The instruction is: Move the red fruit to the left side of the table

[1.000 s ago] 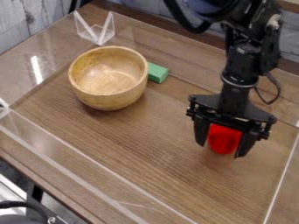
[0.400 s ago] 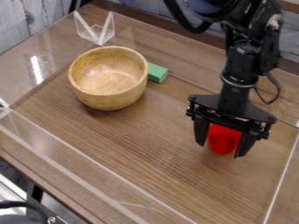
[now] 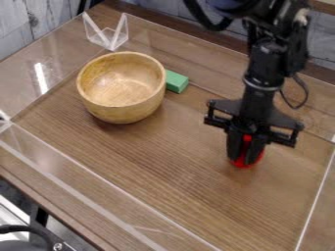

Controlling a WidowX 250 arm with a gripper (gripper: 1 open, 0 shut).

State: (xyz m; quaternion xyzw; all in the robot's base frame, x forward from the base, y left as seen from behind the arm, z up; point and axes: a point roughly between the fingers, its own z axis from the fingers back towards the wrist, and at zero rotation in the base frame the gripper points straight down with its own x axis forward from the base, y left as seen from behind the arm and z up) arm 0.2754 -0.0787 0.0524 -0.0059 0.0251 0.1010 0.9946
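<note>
1. The gripper has just pinched in. A moment ago its jaws stood wide on either side of the red fruit; now the two black fingers sit tight against its flanks, so only a narrow strip of red shows between them and a little below.

2. I would call the jaws clenched on the fruit. They have narrowed to its width, not fully together, and the fruit is wedged between them.

3. The arm itself has hardly shifted. It points straight down over the same patch of table, and the fruit looks to be resting on the wood, not lifted yet as far as I can tell.

4. The fruit is over on the right of the tabletop as seen from here, close to the clear acrylic wall on that side. It is well apart from the wooden bowl and the flat green block just beside the bowl.

5. For the task, this means the grasp appears made but none of the moving is done. My guess is that the next step is a lift and a carry across towards the left side, probably along the open stretch in front of the bowl.

6. The fruit is small and glossy, so it could slip in a pinch like that.
</note>
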